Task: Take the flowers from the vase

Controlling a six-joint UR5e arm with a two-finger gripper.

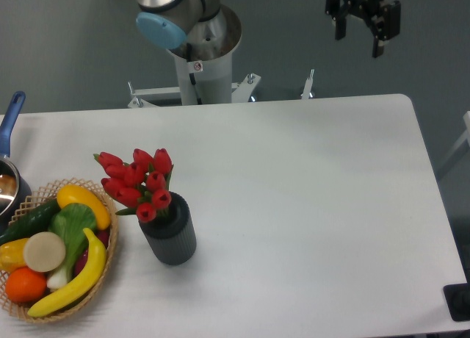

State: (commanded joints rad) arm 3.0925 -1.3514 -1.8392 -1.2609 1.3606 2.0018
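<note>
Gripper [362, 35] at upper right of frame, black, blocky, two stubby fingers hanging down with a clear gap between them; nothing held. It sits high, beyond the far table edge, well apart from everything on the table.

Flowers [137, 181] in lower left quarter of frame: a tight cluster of smooth, glossy red tulip buds, oval and pointed, with a few green leaf tips showing at the sides. The bunch leans toward the left, its stems down inside the vase [170, 235]. Vase is a short dark grey cylinder, matte, with fine vertical ribbing all round the wall; stands upright on the table [308, 206], a flat white matte top with rounded corners.

Just left of the vase, a round wicker basket [109, 268], open woven rim, tan. It holds plastic-looking produce: long curved yellow banana, orange sphere, pale disc, green leafy piece, dark green cucumber shape. Basket and vase close, whether touching unclear.

At the far left edge, a metal pot [9, 187], partly cropped, with a blue handle angled up.

Robot base [194, 37] at top centre: grey column, pale blue joint cap.
</note>
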